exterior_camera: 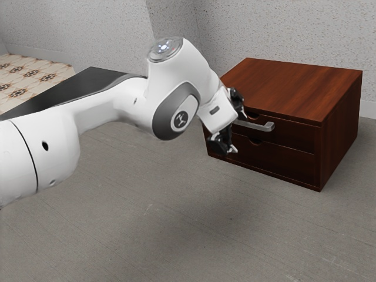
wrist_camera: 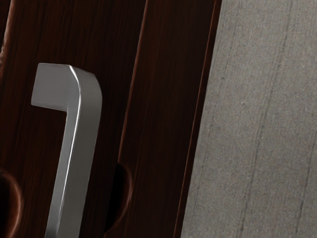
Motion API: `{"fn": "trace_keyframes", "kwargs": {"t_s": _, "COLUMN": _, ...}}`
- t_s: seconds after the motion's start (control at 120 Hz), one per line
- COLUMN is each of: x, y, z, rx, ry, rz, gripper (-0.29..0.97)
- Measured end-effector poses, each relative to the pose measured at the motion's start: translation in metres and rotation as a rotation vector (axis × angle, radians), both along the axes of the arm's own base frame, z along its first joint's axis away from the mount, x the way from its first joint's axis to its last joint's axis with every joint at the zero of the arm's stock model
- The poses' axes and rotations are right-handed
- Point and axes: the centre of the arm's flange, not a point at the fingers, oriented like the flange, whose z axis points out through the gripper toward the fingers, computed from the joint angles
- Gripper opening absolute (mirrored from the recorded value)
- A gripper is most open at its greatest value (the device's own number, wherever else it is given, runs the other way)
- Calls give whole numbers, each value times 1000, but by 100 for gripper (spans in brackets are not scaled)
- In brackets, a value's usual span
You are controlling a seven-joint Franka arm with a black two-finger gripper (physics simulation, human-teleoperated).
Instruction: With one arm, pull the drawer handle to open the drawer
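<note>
white arm (exterior_camera: 88, 126), spread pincer (exterior_camera: 237, 130) at handle (exterior_camera: 258, 125), lying level along drawer (exterior_camera: 294, 133) front

Soft even light, faint shadow — handle (wrist_camera: 69, 148) sheen

Looks like a plain room in a home, or a sim's idea of one anyway. Speckled grey walls (exterior_camera: 88, 23) meet in a corner around 11 o'clock. The floor (exterior_camera: 176, 235) is grey with long seams running across it, like carpet or boards. Off at 10 o'clock there's a patch of patterned tiles (exterior_camera: 23, 73), the brown-and-cream sort you'd get in a hallway or kitchen. At 2 o'clock sits a dark wooden chest of drawers (exterior_camera: 294, 88) with a silver bar handle (exterior_camera: 258, 125), proper bedroom furniture. A pale skirting board (exterior_camera: 368, 108) runs along the wall at 3 o'clock.
</note>
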Motion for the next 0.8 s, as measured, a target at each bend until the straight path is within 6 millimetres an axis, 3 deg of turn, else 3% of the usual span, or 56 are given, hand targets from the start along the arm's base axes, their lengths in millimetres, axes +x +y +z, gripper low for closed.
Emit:
{"fn": "trace_keyframes", "kwargs": {"t_s": 0.325, "x": 18, "y": -1, "z": -15, "rx": 1, "ry": 16, "rz": -6, "gripper": 69}}
{"fn": "trace_keyframes", "kwargs": {"t_s": 0.558, "x": 20, "y": -1, "z": -19, "rx": -1, "ry": 24, "rz": -10, "gripper": 80}}
{"fn": "trace_keyframes", "kwargs": {"t_s": 0.708, "x": 18, "y": 2, "z": -15, "rx": -9, "ry": 25, "rz": -6, "gripper": 74}}
{"fn": "trace_keyframes", "kwargs": {"t_s": 0.8, "x": 17, "y": 3, "z": -12, "rx": -12, "ry": 23, "rz": -5, "gripper": 64}}
